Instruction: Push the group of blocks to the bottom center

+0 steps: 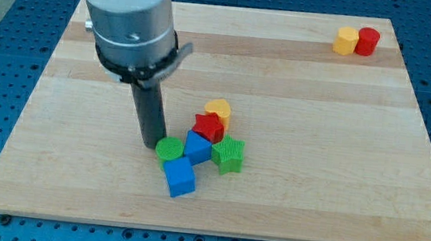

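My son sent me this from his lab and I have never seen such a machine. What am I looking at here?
One camera looks down at a wooden board. The grey cylinder is a robot arm ending in a dark rod; it grasps nothing, only pushes. My tip sits at the left of a cluster: green round block, two blue blocks, red star, yellow block and green star. A yellow block and a red block sit apart at the top right.
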Robot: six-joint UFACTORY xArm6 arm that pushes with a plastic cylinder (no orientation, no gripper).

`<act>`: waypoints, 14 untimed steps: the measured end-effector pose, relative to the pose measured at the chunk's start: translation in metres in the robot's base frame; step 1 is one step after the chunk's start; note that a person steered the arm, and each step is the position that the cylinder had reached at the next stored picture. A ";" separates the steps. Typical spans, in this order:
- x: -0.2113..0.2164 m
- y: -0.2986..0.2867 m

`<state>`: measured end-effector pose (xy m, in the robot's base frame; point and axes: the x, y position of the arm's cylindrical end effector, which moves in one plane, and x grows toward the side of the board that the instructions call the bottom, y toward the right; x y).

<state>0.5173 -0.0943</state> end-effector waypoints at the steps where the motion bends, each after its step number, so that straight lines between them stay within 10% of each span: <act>1: 0.008 0.001; 5: -0.145 0.036; 10: -0.123 0.069; 14: -0.005 0.053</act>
<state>0.5122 -0.0409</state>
